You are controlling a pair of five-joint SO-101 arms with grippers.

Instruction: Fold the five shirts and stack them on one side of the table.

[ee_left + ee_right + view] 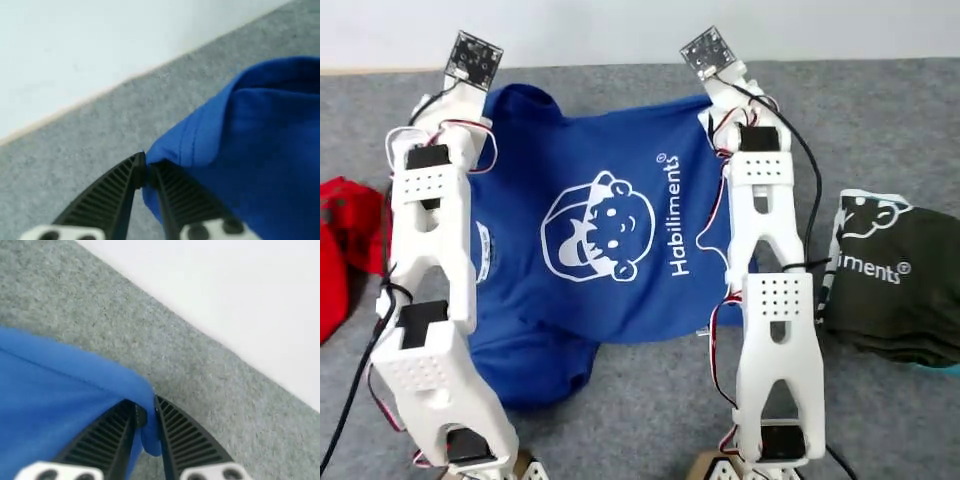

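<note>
**Both grippers pinch the blue shirt's far edge**

From above, we see the blue cotton shirt with a white cartoon print (pixel 610 230) spread on the grey felt-covered table (pixel 880 120) between our arms. A folded dark green shirt (pixel 895 290) lies to our right, a crumpled red shirt (pixel 345 240) to our left. At our left wrist, the left gripper (pixel 146 172) has its jaws closed on a blue hem fold. At our right wrist, the right gripper (pixel 146 422) clamps the shirt's edge likewise.

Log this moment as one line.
left gripper: shut on blue shirt | right gripper: shut on blue shirt | dark shirt: folded, right side
</note>
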